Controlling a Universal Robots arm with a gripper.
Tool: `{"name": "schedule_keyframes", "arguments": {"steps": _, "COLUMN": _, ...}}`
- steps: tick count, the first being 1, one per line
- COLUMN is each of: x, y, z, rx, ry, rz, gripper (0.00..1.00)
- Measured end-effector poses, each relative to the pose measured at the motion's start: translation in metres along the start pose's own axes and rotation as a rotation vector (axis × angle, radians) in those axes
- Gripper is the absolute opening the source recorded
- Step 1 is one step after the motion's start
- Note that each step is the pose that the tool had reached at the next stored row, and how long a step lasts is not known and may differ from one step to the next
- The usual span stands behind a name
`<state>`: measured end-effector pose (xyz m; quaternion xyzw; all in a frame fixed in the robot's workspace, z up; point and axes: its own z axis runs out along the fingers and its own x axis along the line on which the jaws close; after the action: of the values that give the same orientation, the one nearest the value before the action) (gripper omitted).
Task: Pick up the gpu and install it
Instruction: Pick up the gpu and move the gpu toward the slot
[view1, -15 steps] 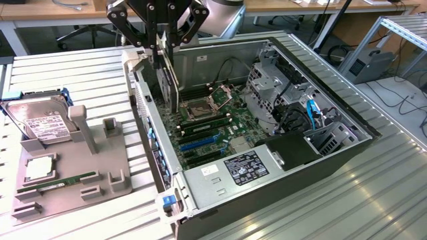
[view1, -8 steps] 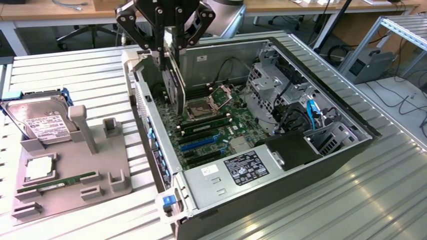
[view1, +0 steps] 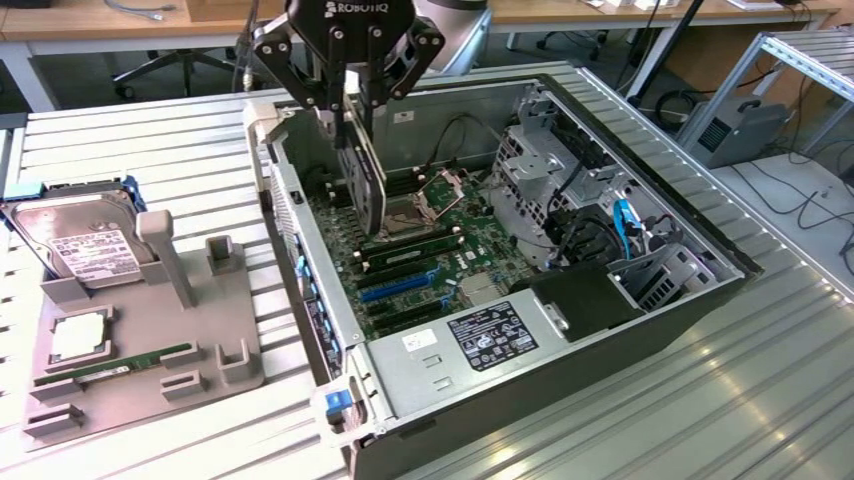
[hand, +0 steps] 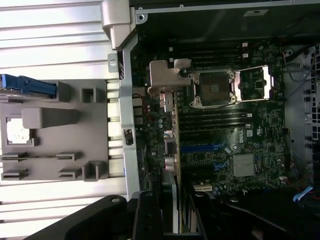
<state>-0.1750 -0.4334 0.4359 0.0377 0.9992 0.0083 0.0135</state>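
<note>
Black claw (view1: 355, 102) pinching dark gpu card with silver bracket (view1: 367, 170), upright above open grey case (view1: 654, 190). I'd square its edge to blue slot (view1: 400, 288), descend slowly.

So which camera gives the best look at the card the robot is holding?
The exterior view: the gpu hangs on edge from the gripper above the open computer case, one dark face visible. The wrist view looks along it, showing mainly its silver bracket and thin edge.
</note>
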Motion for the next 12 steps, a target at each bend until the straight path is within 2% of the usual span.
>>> {"name": "schedule_keyframes", "arguments": {"steps": 12, "x": -0.014, "y": -0.0038, "z": 0.0096, "rx": -0.0001, "ry": -0.0001, "rz": 0.0, "gripper": 0.27}}
